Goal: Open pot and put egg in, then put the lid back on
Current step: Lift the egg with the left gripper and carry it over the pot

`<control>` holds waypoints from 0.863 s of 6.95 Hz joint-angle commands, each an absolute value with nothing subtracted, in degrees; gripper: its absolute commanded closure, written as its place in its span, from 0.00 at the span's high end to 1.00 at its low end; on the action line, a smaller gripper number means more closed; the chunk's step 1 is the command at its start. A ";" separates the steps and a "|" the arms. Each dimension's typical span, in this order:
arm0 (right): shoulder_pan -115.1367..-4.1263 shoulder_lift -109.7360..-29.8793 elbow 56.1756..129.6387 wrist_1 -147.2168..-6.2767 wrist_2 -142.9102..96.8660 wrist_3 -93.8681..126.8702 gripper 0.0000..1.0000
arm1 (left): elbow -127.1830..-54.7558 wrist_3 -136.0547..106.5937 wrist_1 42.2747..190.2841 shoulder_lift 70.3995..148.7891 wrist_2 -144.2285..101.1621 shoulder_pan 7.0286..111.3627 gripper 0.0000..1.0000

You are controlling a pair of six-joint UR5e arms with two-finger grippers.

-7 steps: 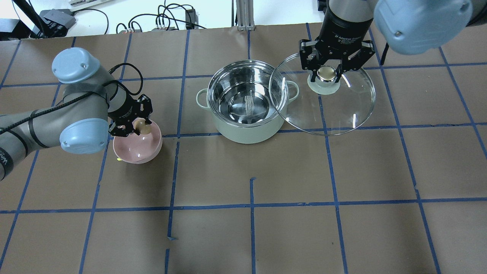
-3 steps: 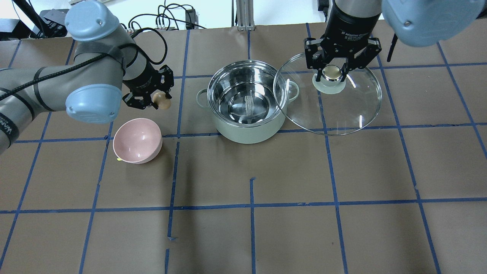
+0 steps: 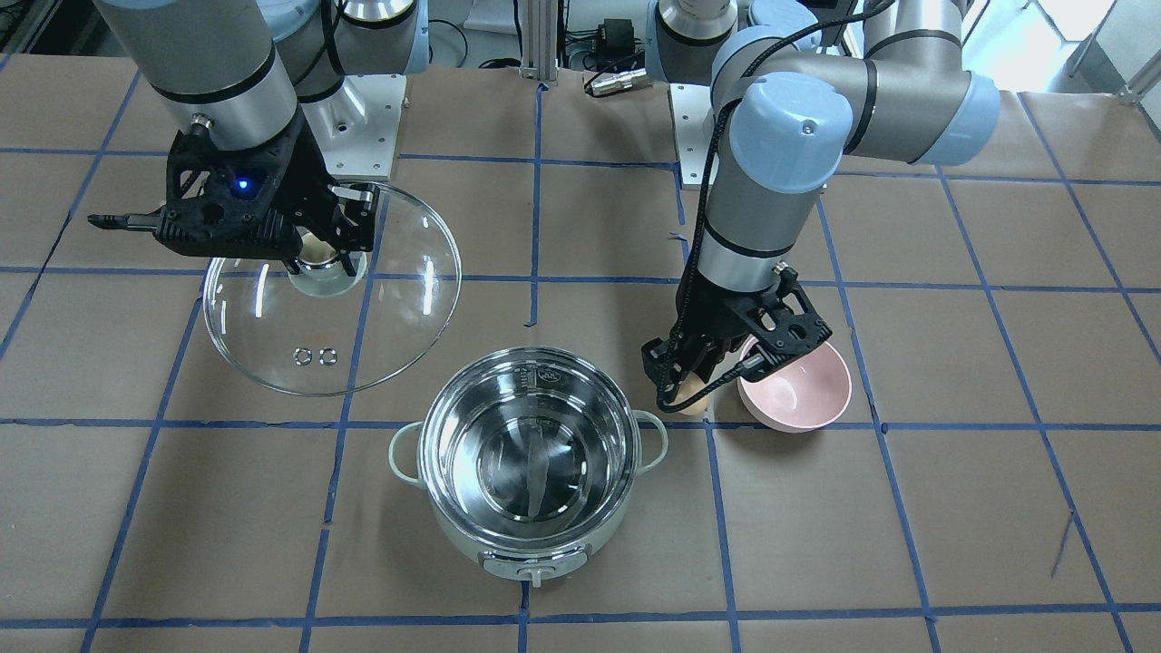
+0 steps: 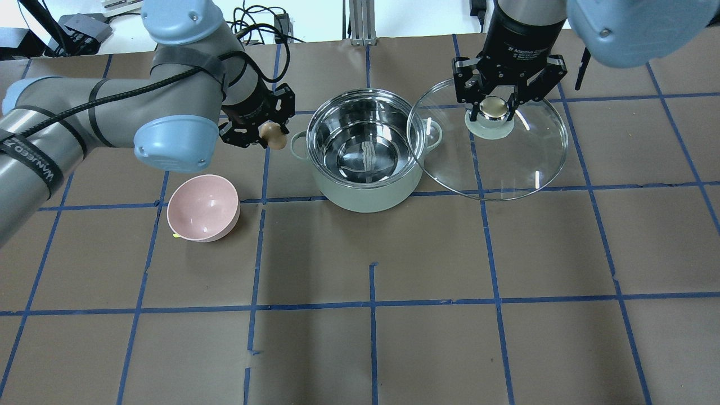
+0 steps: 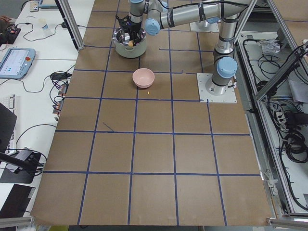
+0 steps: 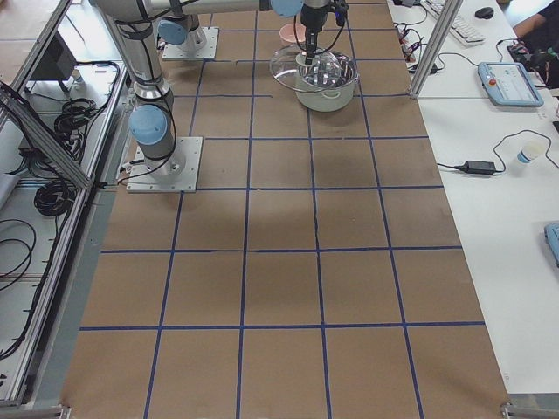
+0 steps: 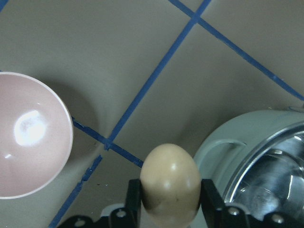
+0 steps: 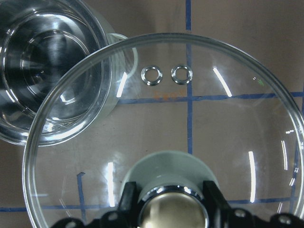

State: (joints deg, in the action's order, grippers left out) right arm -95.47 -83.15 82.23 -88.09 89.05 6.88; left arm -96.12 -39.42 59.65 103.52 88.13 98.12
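Note:
The pot (image 4: 365,169) stands open, its steel inside empty; it also shows in the front-facing view (image 3: 531,472). My left gripper (image 4: 271,134) is shut on the egg (image 4: 275,135) and holds it in the air just left of the pot's left handle. The egg (image 7: 170,183) sits between the fingers in the left wrist view, the pot's rim (image 7: 266,161) to its right. My right gripper (image 4: 495,107) is shut on the knob of the glass lid (image 4: 506,163), held in the air right of the pot, its edge overlapping the pot's right handle. The lid fills the right wrist view (image 8: 166,118).
An empty pink bowl (image 4: 203,208) stands left of and nearer than the pot; it shows in the front-facing view (image 3: 798,385) and the left wrist view (image 7: 28,137). Blue tape lines grid the brown table. Cables and boxes lie beyond the far edge.
My left gripper lifted the egg out of the pink bowl and carried it away and right, up to the pot's left handle. My right gripper shifted the lid slightly right.

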 commanded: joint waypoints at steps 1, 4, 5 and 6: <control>-95.45 -83.14 82.35 -88.15 88.86 6.24 0.01 | -89.59 -40.16 59.50 109.40 88.24 103.77 0.27; -94.66 -83.14 82.53 -88.50 88.77 3.00 0.01 | -89.30 -35.19 50.83 114.94 86.41 103.98 0.27; -94.66 -83.06 82.62 -88.68 88.77 2.47 0.01 | -88.60 -34.72 49.67 116.61 84.22 104.15 0.27; -94.57 -83.06 82.88 -88.77 88.77 2.37 0.01 | -88.59 -34.80 47.31 117.24 84.03 104.24 0.27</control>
State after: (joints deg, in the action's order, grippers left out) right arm -94.67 -83.08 82.64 -88.63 88.81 2.73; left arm -88.84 -35.30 49.86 116.02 84.99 104.12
